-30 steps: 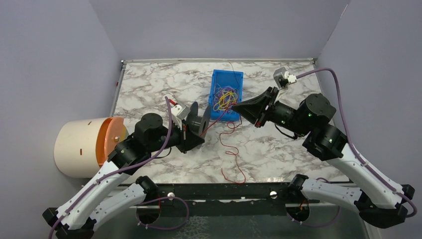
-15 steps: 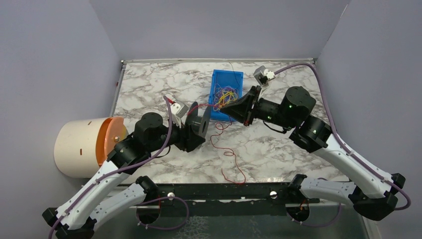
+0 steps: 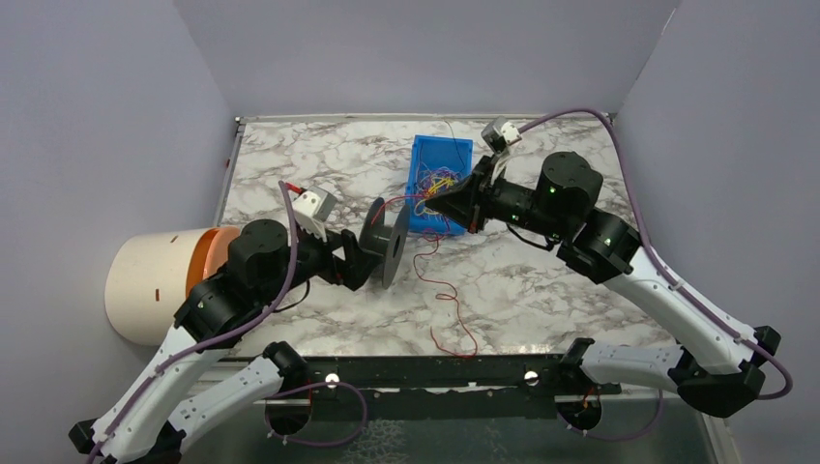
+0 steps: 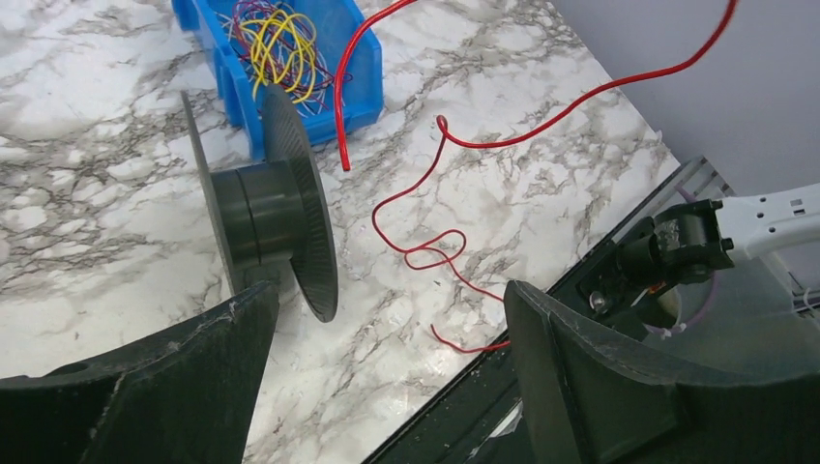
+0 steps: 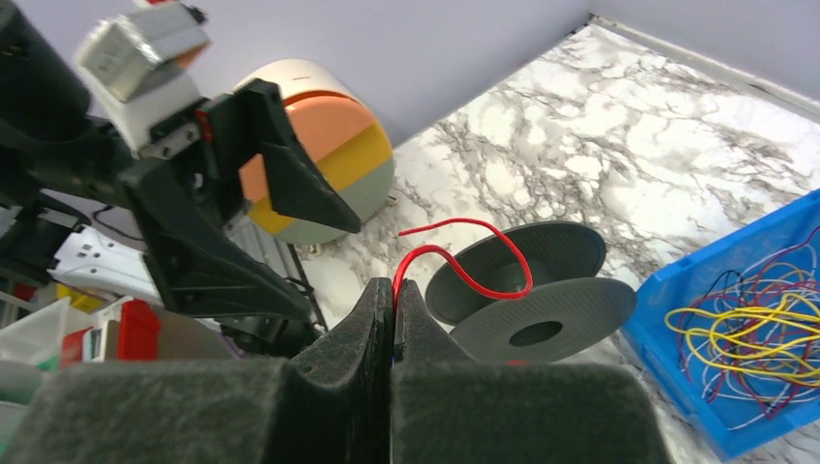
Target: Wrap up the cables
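Loose end of the red cable [image 3: 451, 296] lies at the near edge of the table [image 3: 541, 319]. Its long axis runs near-to-far in loose waves over the marble, then lifts off to the right gripper [image 5: 394, 290]. That gripper's pads are pressed together on it, and a short red loop arcs out past the tips toward the spool [image 3: 388, 242].

Left gripper [image 4: 387, 295]: fingers wide apart, nothing between them. The black spool stands just ahead of it on its flange rims, axis horizontal, clear of both fingers in the wrist view.

Blue bin [image 3: 443, 145] sits just beyond the spool, mid-table. It holds the rest of the cables [image 3: 437, 182], a tangled heap of yellow, purple, red and orange strands with no single direction. Right gripper tips sit over the bin's near-left part.
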Controlling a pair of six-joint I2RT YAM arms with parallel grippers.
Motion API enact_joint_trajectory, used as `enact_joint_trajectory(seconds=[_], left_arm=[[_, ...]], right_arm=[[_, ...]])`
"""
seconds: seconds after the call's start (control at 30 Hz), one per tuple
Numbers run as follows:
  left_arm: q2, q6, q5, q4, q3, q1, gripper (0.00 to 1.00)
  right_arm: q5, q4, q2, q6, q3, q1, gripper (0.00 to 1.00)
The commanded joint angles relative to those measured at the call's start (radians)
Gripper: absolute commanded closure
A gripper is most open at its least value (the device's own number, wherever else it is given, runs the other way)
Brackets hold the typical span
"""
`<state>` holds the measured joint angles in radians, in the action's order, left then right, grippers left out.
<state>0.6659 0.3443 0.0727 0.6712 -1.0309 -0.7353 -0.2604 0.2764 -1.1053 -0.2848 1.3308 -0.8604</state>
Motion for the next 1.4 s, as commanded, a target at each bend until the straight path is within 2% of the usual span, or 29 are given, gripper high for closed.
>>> enact_joint_trajectory(seconds=[0.0, 0.23, 0.53, 0.67, 0.9, 1.17, 1.37], left_arm=[[-0.035, -0.013, -0.073, 0.078, -0.067, -0.003, 0.10], [-0.033, 0.013, -0.222, 0.139, -0.135, -0.003, 0.04], [0.129, 0.024, -0.366, 0.223, -0.204, -0.003, 0.01], [0.208, 0.015, -0.365, 0.237, -0.220, -0.003, 0.01], [0.296, -0.004, -0.372, 0.236, -0.221, -0.003, 0.01], [0.337, -0.031, -0.317, 0.200, -0.177, 0.006, 0.03], [0.364, -0.086, -0.247, 0.150, -0.134, 0.090, 0.09]], right_arm=[[0.053, 0.079, -0.032, 0.063, 0.056, -0.002, 0.99], [0.047, 0.127, -0.107, 0.103, 0.112, -0.002, 0.99], [-0.012, 0.156, -0.203, 0.122, 0.158, -0.002, 0.99], [-0.056, 0.161, -0.239, 0.142, 0.183, -0.003, 0.99], [-0.035, 0.176, -0.295, 0.216, 0.200, -0.002, 0.99], [-0.044, 0.165, -0.325, 0.241, 0.194, -0.002, 0.99], [-0.068, 0.169, -0.343, 0.256, 0.191, -0.001, 0.99]])
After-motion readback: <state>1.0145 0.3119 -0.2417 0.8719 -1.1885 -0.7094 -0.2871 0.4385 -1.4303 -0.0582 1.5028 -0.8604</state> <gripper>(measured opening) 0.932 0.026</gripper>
